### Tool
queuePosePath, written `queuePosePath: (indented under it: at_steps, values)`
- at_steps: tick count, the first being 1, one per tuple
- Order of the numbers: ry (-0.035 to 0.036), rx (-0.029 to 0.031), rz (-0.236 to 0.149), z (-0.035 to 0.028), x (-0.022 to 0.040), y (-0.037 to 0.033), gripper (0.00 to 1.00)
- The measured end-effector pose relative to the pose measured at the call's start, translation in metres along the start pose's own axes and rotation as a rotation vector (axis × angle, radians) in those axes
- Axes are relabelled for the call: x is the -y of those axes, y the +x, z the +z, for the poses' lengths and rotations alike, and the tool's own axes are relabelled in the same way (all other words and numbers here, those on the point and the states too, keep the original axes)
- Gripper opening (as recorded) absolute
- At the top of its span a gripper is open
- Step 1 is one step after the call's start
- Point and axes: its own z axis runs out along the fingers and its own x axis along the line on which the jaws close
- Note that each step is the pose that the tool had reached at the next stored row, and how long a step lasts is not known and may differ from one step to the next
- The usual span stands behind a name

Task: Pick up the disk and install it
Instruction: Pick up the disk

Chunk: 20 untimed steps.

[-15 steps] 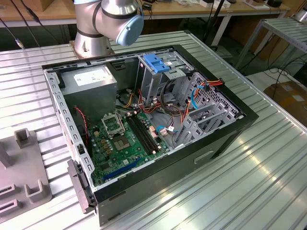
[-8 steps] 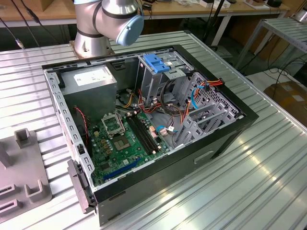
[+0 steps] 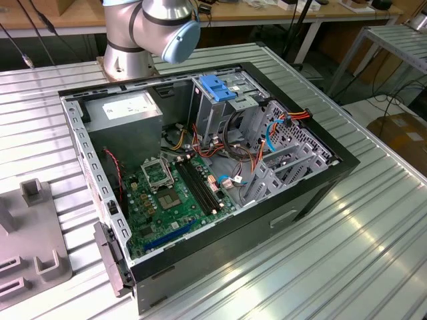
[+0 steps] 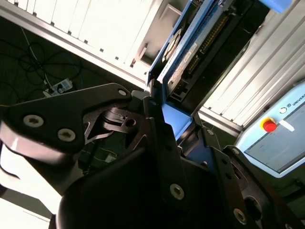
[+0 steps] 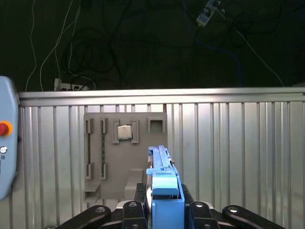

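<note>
In both wrist views my gripper (image 5: 164, 210) (image 4: 183, 136) is shut on the disk (image 5: 163, 183) (image 4: 183, 55). It is a flat drive seen edge-on, with blue carrier rails along its sides and a blue end piece between the black fingers (image 4: 159, 143). In the first wrist view the disk hangs over the ribbed metal table (image 5: 238, 157), in line with a grey fixture plate (image 5: 95, 157). The exterior view shows the open computer case (image 3: 280, 220), its grey drive cage (image 3: 212, 117) topped by a blue latch (image 3: 219, 88), and the arm's base joints (image 3: 157, 27) behind it.
The grey fixture plate (image 3: 30, 257) lies at the exterior view's left and carries a small square chip (image 5: 125, 132). Inside the case are a green motherboard (image 3: 170, 197), a grey power-supply box (image 3: 123, 110) and loose cables (image 3: 283, 123). A pendant with a red button (image 4: 270, 125) lies nearby.
</note>
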Motion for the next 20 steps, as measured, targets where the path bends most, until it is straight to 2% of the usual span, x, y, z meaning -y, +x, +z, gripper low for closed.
queuePosePath:
  at_steps: [20]
  values:
    - [0.0, 0.0001, 0.0, 0.0001, 0.0188, -0.0005, 0.37]
